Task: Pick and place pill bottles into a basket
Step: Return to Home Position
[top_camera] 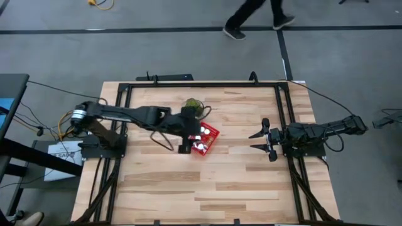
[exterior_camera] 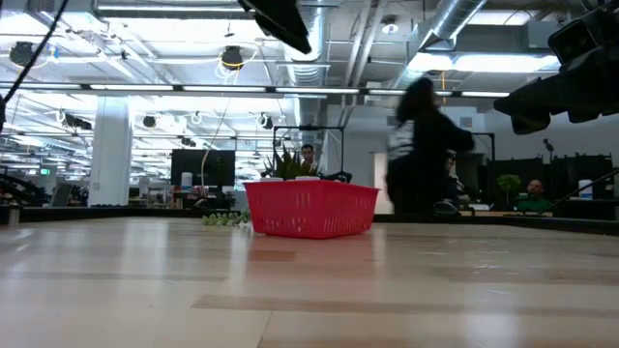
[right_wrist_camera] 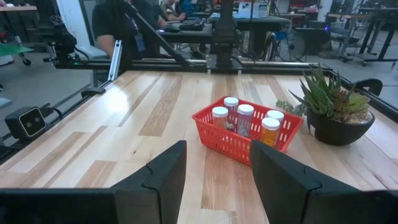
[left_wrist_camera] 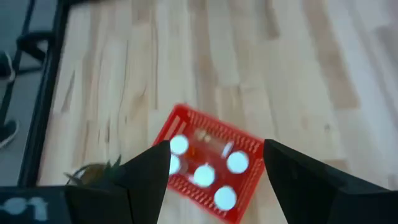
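Your left hand [top_camera: 186, 145] hangs raised above the pale wooden counter [top_camera: 239, 182], its fingers [left_wrist_camera: 146, 180] spread wide and released, grasping nothing; the left wrist view looks down between them [left_wrist_camera: 214, 149] onto the small square red plastic mesh basket [left_wrist_camera: 205, 118]. In the high view that hand sits just at the basket's [top_camera: 215, 133] left edge. The small round white-capped pill bottles [right_wrist_camera: 245, 115] stand upright inside the basket [right_wrist_camera: 230, 146]; five caps can be counted in the right wrist view, one bottle with an orange body, and white caps [left_wrist_camera: 237, 162] also show from above. No bottle lies on the bare counter. The basket rests near the counter's middle [exterior_camera: 309, 213]. A spiky green plant in a dark bowl [right_wrist_camera: 336, 118] stands just beside it, on its far side [top_camera: 193, 105]. Your right hand [top_camera: 259, 142] waits well apart at the counter's right side, facing the basket, fingers [right_wrist_camera: 161, 171] parted and released, empty [right_wrist_camera: 217, 155]. A person [top_camera: 251, 16] walks on the floor beyond the counter.
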Motion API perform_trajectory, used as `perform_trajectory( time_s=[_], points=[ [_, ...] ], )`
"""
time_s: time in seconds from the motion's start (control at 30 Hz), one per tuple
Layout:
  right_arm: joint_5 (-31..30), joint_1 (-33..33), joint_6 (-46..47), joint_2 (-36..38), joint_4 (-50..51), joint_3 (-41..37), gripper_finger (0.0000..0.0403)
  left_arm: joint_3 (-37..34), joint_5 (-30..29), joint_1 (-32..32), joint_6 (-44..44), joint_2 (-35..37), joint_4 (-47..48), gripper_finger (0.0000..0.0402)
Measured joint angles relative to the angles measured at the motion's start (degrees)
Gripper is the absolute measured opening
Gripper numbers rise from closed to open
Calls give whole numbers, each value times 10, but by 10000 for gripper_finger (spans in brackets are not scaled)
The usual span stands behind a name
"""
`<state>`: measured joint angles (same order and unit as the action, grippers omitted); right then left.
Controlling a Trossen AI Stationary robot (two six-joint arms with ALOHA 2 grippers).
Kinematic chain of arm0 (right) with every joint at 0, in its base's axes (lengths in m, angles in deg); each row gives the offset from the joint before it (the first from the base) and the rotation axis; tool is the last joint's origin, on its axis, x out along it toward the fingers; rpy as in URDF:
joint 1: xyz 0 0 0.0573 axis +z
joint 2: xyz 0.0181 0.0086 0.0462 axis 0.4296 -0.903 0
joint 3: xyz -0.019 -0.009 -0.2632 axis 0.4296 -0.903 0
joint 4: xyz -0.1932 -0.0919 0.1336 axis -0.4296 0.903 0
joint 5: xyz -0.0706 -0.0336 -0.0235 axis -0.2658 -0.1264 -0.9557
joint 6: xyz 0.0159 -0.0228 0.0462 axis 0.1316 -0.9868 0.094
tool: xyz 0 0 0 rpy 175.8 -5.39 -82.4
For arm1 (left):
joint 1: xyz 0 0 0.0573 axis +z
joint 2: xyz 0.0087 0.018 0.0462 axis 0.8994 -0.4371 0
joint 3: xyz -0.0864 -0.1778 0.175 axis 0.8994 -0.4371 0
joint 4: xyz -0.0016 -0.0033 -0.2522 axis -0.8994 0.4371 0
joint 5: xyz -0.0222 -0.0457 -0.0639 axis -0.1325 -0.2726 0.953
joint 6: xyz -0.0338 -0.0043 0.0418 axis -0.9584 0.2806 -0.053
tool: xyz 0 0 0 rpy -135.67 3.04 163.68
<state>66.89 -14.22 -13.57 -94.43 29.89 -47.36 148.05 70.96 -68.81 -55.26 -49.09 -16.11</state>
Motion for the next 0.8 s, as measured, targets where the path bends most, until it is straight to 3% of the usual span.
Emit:
perform_trajectory(
  time_s=[0.43, 0.8],
  points=[
    [0, 0, 0, 0, 0, 0, 169, -355, 7, -26, -30, 310, -317, 247],
    [0, 0, 0, 0, 0, 0, 169, -538, 6, -35, -43, 539, -399, 247]
  ],
)
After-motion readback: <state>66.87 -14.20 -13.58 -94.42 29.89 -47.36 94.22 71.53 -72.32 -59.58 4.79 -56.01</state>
